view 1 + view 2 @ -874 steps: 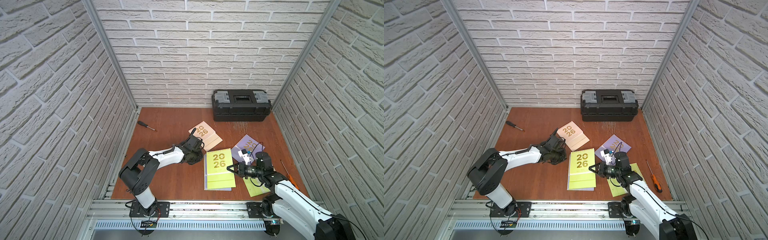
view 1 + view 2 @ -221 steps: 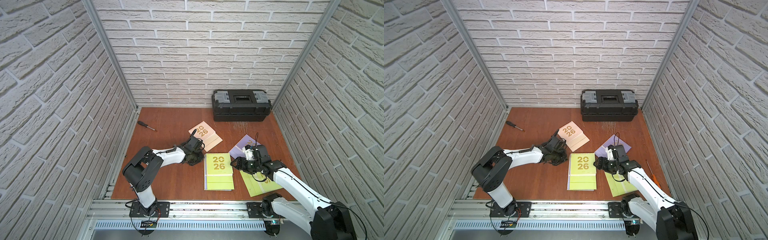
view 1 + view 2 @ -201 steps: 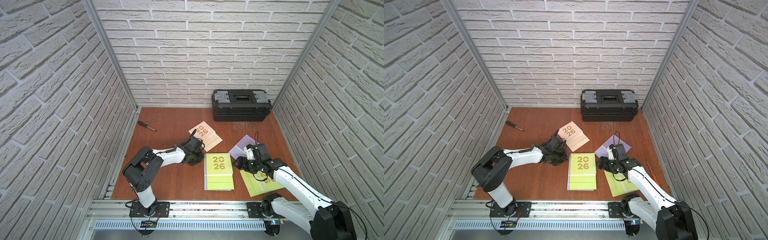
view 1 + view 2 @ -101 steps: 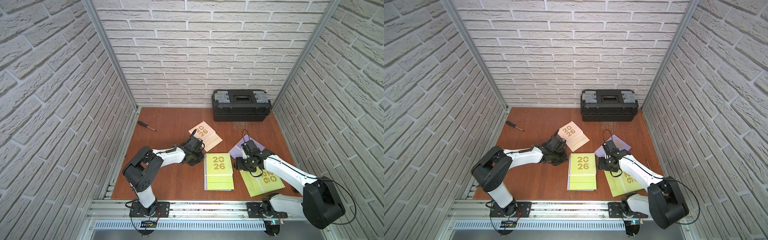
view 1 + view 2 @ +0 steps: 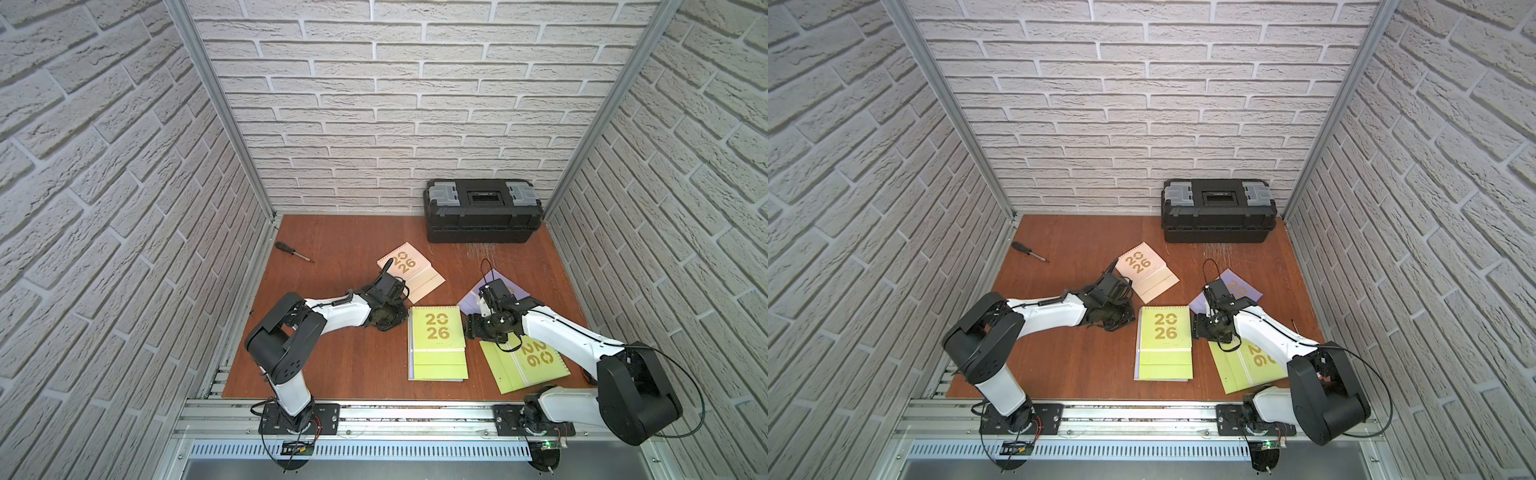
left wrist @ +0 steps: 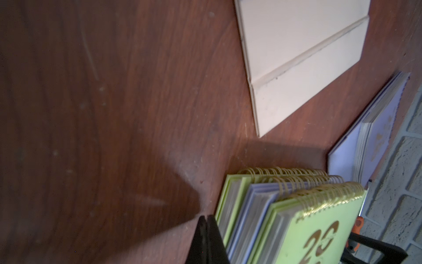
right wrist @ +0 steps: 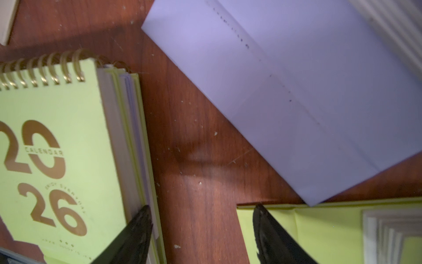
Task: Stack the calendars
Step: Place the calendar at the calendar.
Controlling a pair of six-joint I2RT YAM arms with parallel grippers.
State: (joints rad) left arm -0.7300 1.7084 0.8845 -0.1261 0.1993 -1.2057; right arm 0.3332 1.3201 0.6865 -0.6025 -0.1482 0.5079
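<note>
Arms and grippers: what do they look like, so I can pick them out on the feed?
The left arm and right arm match: white link shells between bulky black joint housings, on black base plates bolted to an aluminium rail. Thin black cables loop loose at wrists and bases. The left gripper and right gripper are black, with flat, tapered matte fingers. No markings show.

walls: we see white brick on three sides, namely back wall (image 5: 395,104), left wall (image 5: 104,187), right wall (image 5: 685,208) | corners: grey metal posts (image 5: 220,108) run up both back corners | floor: reddish-brown wood-grain board (image 5: 340,361), scuffed and speckled | back: black toolbox (image 5: 482,212) against the brick | front: we note a metal rail (image 5: 415,419) along the near edge | light: even — shadows soft
</note>
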